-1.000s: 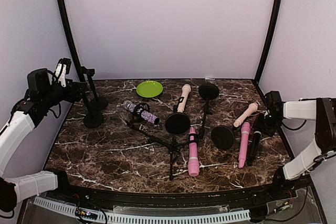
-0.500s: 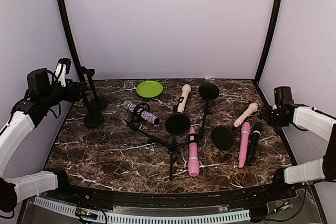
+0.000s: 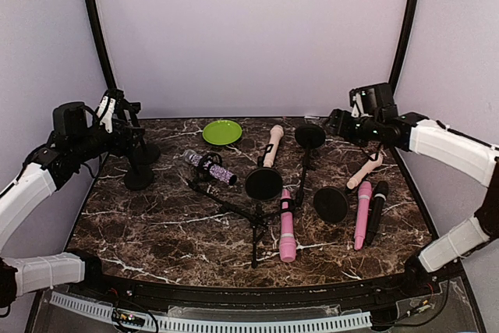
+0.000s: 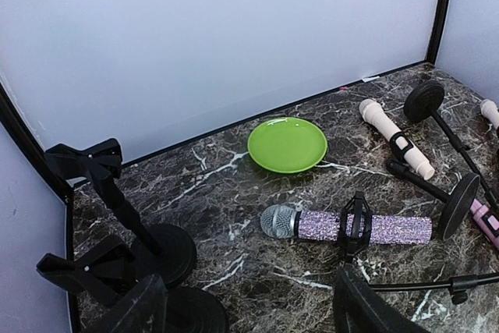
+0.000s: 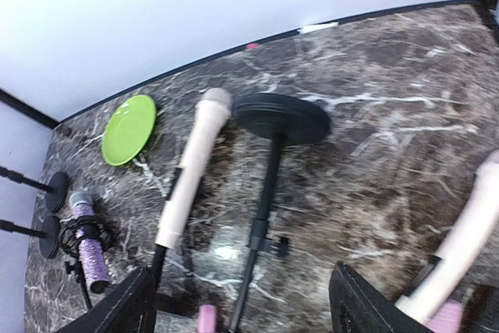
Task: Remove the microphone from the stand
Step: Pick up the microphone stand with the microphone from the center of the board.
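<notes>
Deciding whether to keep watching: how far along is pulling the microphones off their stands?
Done: the black microphone and the pink microphone beside it lie loose on the table, apparently clip-free. In hand: nothing. The left gripper and right gripper are open, empty and raised. Left: the sparkly purple microphone sits in its stand's clip, and the cream microphone looks clipped too.

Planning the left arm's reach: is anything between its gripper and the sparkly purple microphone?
Nothing visible. Bare tabletop lies between the left gripper and the purple microphone; two empty clip stands sit off to the side.
</notes>
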Controlling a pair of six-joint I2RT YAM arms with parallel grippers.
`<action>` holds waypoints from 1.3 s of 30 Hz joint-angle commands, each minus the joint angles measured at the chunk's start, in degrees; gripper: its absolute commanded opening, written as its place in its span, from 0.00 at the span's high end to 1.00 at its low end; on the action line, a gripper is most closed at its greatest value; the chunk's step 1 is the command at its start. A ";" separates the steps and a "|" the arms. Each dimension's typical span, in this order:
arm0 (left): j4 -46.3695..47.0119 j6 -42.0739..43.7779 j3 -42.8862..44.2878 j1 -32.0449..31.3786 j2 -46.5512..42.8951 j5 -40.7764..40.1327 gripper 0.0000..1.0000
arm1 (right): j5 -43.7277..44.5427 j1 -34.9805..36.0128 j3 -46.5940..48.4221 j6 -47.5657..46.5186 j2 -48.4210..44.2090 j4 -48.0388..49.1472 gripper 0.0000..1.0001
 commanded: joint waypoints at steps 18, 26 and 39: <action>0.07 0.85 -0.48 -0.61 -2.69 -0.69 0.23 | 2.35 12.66 41.20 5.34 49.14 0.11 0.21; 0.14 0.87 -0.53 -0.61 -2.40 -0.80 0.23 | 6.93 12.27 45.46 7.18 55.12 -1.61 0.22; 0.21 0.90 -0.62 -0.61 -1.78 -0.77 0.23 | 0.29 10.94 46.93 9.50 60.06 4.11 0.39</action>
